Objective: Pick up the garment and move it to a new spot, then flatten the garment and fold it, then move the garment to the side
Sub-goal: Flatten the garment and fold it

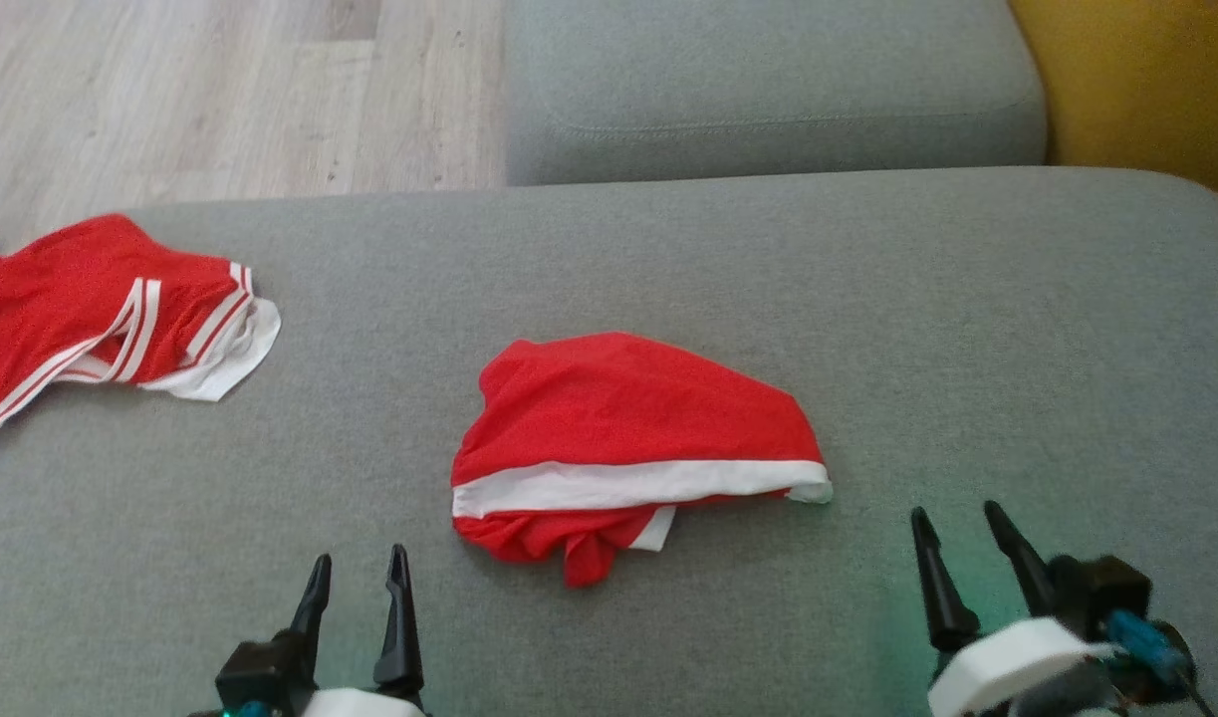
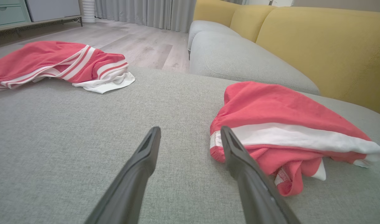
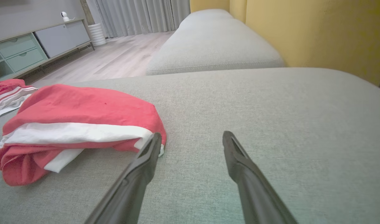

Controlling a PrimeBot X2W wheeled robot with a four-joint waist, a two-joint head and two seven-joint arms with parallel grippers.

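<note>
Garment (image 1: 633, 438) sits bunched mid sofa cushion (image 1: 967, 329), a bit toward the near edge. Left end effector (image 1: 360, 554) and right end effector (image 1: 955, 510) flank it there, both spread wide and empty. Looks like pickup's up next, so they need to close in on the fabric. Another red garment (image 1: 101, 309) lies at the left edge.

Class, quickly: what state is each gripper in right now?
Left gripper: open, holding nothing.
Right gripper: open, holding nothing.
</note>
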